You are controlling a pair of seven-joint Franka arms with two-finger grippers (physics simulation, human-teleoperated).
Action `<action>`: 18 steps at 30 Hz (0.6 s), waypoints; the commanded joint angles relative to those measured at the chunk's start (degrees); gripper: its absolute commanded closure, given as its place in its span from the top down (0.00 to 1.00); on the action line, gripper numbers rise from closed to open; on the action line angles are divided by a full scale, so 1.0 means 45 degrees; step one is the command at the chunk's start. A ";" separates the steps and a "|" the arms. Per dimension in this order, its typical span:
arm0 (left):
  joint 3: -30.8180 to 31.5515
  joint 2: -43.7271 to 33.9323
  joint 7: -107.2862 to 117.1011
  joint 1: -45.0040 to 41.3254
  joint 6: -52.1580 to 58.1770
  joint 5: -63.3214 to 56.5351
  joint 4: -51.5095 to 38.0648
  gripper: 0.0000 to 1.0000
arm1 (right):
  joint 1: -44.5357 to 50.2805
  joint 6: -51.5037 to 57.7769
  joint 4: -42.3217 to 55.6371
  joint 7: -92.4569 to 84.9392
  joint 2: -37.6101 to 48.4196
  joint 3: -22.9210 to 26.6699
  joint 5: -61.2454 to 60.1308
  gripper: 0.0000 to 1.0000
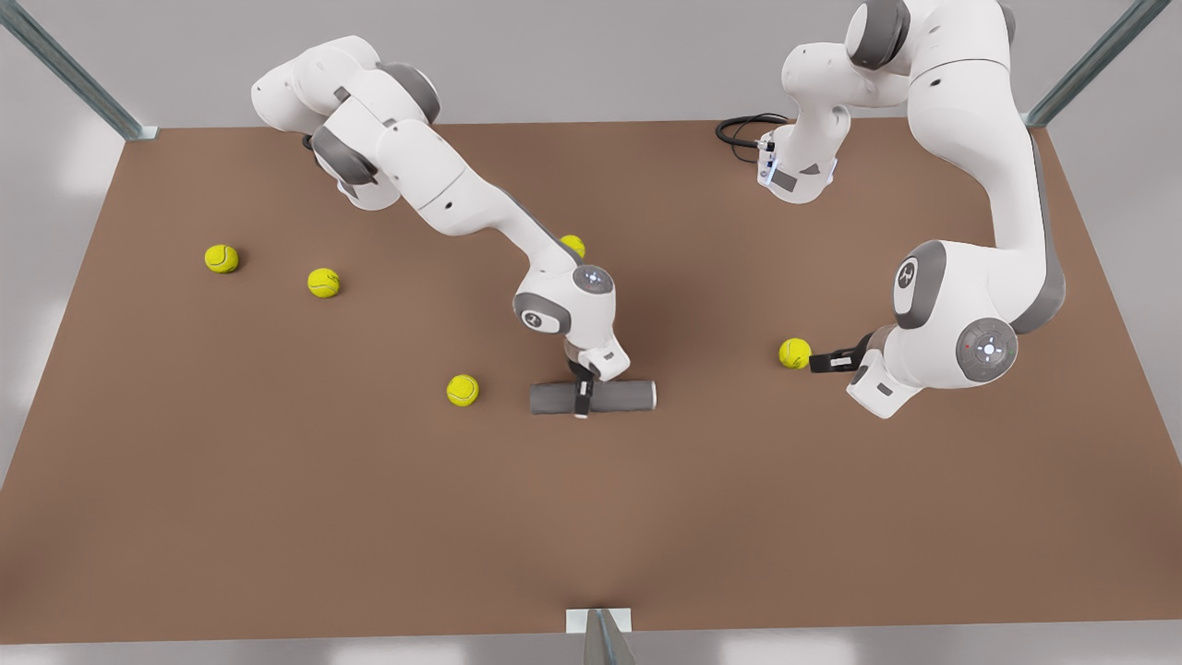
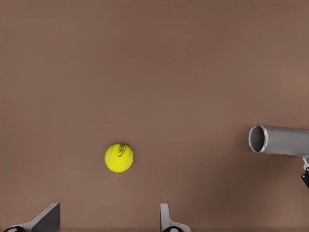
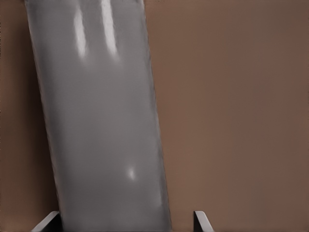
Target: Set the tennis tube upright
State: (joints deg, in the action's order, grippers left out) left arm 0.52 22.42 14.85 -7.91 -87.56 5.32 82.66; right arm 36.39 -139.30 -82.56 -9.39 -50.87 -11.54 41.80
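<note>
The tennis tube (image 1: 619,396) lies flat on the brown table (image 1: 277,517), near the middle. On the front view's dial its long axis runs from 9 to 3 o'clock, with the lighter rim at the 3 o'clock end.

I read the right gripper (image 1: 582,403) as lowered over the tube a little toward 9 o'clock of its middle. In the right wrist view the tube (image 3: 101,121) lies between the spread fingertips of that gripper (image 3: 125,223), with bare table on one side, so the jaws are open and not clamped.

At 3 o'clock from the tube, the left gripper (image 1: 816,362) hovers well above the table, near a tennis ball (image 1: 794,353). In the left wrist view its jaws (image 2: 108,222) are parted, the ball (image 2: 119,157) lies ahead of them, and I see the tube's open end (image 2: 258,138) farther off.

Other balls lie at 9 o'clock (image 1: 463,390), 12 o'clock (image 1: 572,246) and 10 o'clock (image 1: 323,282) (image 1: 222,259) of the tube.
</note>
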 commanded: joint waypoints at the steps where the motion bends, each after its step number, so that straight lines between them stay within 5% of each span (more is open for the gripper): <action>1: 0.0001 -0.0061 -0.0096 0.0000 -0.0055 0.0009 0.0146 1.00 | 0.0233 0.0155 -0.0012 0.1052 0.0093 -0.0033 -0.0032 1.00; 6: -0.0018 0.0250 -0.1600 -0.0449 -0.1673 0.2486 0.1651 1.00 | 0.0234 0.1890 -0.3232 0.0856 0.3702 -0.0988 -0.0090 1.00; 8: 0.0001 0.0817 -0.4313 -0.0156 -0.1695 0.3855 0.1495 1.00 | 0.0059 0.5659 -0.4564 0.0954 0.7162 -0.1420 -0.2725 1.00; 11: 0.0274 0.2126 -0.5370 -0.0195 -0.2905 0.5477 0.0889 1.00 | -0.4354 1.0857 -0.0482 -0.1898 0.6246 -0.1108 -0.3235 1.00; 13: 0.0880 0.2654 -0.5895 -0.0215 -0.4095 0.5478 0.0889 1.00 | -0.5020 1.2010 0.1217 -0.0688 0.6245 0.1020 -0.3664 1.00; 16: 0.1270 0.3553 -0.6366 -0.0527 -0.5209 0.5517 0.0323 1.00 | -0.5898 1.4470 0.2683 -0.0198 0.7414 0.2895 -0.5754 1.00; 18: 0.1564 0.3865 -0.6112 -0.0586 -0.6148 0.6044 0.0342 1.00 | -0.7343 1.4726 0.2099 -0.0159 0.9153 0.2643 -0.6672 1.00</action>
State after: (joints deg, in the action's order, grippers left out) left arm 7.08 39.51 1.55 -10.44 -106.14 30.02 84.41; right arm 5.13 -88.46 -73.18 -9.47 -11.77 0.25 17.81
